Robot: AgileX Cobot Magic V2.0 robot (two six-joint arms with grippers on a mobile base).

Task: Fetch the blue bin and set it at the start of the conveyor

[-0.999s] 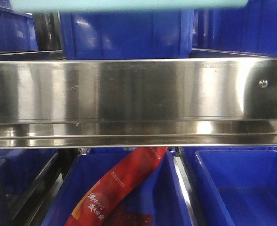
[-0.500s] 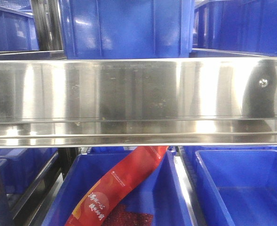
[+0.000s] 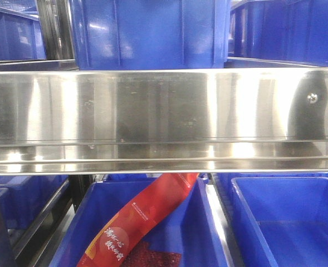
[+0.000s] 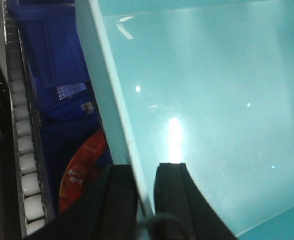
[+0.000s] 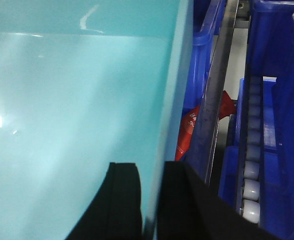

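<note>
**Two grippers on one blue bin (image 4: 211, 100)**

Two black fingers of the left gripper (image 4: 144, 195) stand close together in the left wrist view, with the pale aqua side wall of the blue bin pinched between them, one finger outside and one inside. At the far left of that view a roller track (image 4: 24, 150) of white rollers runs up the frame. Beside it sit dark blue bins (image 4: 52, 50), one carrying a small white label (image 4: 87, 106) whose print is too small to read. A red packet (image 4: 82, 175) lies below the aqua wall. The tub's smooth, glossy inside fills the rest of the view to the right.

In the front view a polished steel rail (image 3: 164, 111) crosses the whole frame, with a screw (image 3: 312, 98) near its right end. Dark blue bins stand above and below it. The lower middle one holds the red packet, which bears white Chinese characters in a round badge and a fine line of print above; neither reads clearly.

In the right wrist view the aqua tub fills the left. The right gripper (image 5: 149, 200) is narrowed on its side wall, a finger on each face. Further right come the red packet, a dark rail, dark blue bins and more white rollers.
</note>
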